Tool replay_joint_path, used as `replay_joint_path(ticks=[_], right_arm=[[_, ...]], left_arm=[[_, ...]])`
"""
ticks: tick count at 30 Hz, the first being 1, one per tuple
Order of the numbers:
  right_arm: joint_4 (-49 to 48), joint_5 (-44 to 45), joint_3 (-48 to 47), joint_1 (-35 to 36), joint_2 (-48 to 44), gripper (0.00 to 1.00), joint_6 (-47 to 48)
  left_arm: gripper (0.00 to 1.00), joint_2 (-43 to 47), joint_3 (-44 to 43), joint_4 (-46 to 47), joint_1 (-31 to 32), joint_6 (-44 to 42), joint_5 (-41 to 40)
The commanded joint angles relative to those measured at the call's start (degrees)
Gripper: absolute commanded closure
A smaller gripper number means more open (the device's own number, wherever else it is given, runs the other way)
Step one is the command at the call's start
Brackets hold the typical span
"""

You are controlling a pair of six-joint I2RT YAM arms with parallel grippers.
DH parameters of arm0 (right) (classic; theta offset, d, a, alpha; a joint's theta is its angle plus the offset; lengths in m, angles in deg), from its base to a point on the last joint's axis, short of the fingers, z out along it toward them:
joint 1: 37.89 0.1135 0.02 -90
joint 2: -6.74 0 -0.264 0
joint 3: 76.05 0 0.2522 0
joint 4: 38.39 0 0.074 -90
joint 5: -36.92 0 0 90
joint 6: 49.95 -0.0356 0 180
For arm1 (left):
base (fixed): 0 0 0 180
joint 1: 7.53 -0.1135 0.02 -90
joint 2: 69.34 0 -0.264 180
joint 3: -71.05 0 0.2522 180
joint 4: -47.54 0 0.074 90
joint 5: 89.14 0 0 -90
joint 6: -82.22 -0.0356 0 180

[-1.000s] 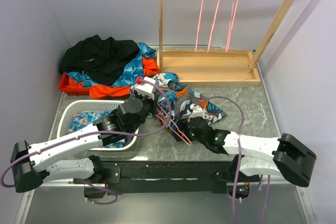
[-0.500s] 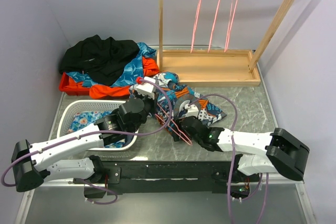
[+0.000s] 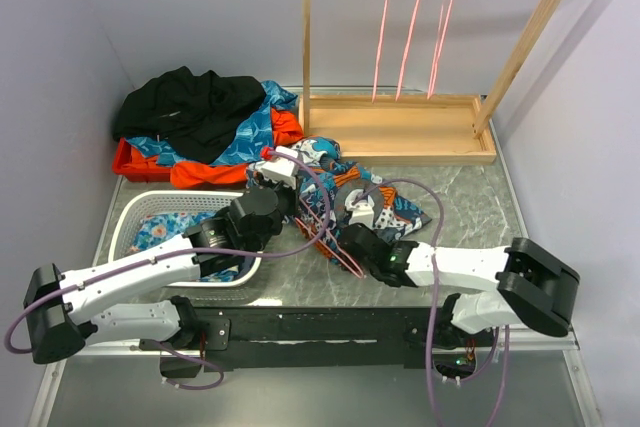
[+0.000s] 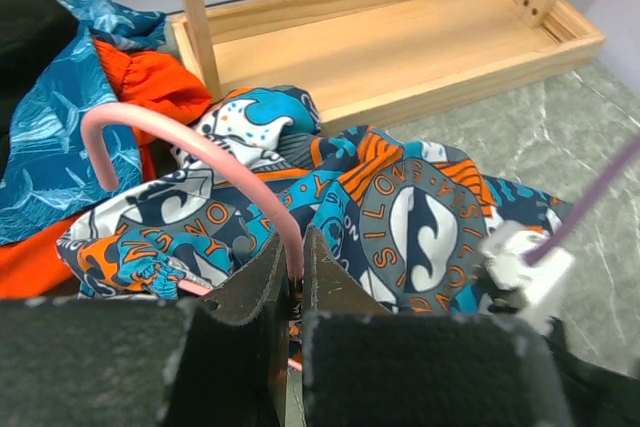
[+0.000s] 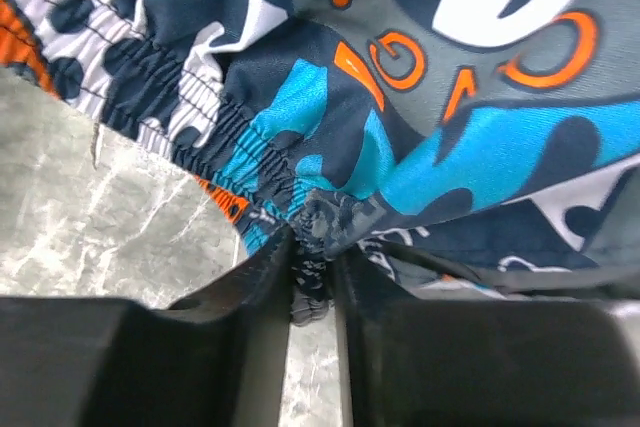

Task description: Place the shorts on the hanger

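The shorts (image 3: 392,209), printed in teal, orange, white and navy, lie crumpled on the marble table in front of the wooden rack. A pink wire hanger (image 3: 338,250) lies across their near-left edge. Its hook (image 4: 190,143) curves up over the shorts (image 4: 420,212) in the left wrist view. My left gripper (image 4: 292,250) is shut on the hanger's wire just below that hook. My right gripper (image 5: 312,247) is shut on a bunched fold of the shorts' (image 5: 450,127) elastic waistband, low over the table. From above, the right gripper (image 3: 347,238) sits at the shorts' near edge, close to the left gripper (image 3: 298,201).
A wooden rack (image 3: 400,132) stands at the back with three pink hangers (image 3: 410,27) on its bar. A white basket (image 3: 135,209) holding blue floral cloth sits at the left. Behind it lies a pile of black (image 3: 190,102), blue and orange garments.
My right gripper has stayed at the shorts' near edge, and its jaws have closed on the waistband. The left gripper has kept its hold on the hanger.
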Motion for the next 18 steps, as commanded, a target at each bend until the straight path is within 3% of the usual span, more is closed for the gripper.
replay_joint_path(ticks=[1, 10, 18], right_arm=[[3.93, 3.41, -1.51, -0.77, -7.58, 0.81, -2.08], [8.23, -5.11, 2.44, -8.67, -25.08, 1.00, -1.73], [15.01, -10.55, 1.04, -12.37, -33.88, 1.00, -2.26]], left_arm=[[0.99, -0.58, -1.46, 5.48, 0.18, -0.58, -5.75], [0.99, -3.91, -0.14, 18.05, 0.18, -3.30, -19.80], [0.99, -8.57, -0.06, 25.00, 0.18, -6.03, -27.20]])
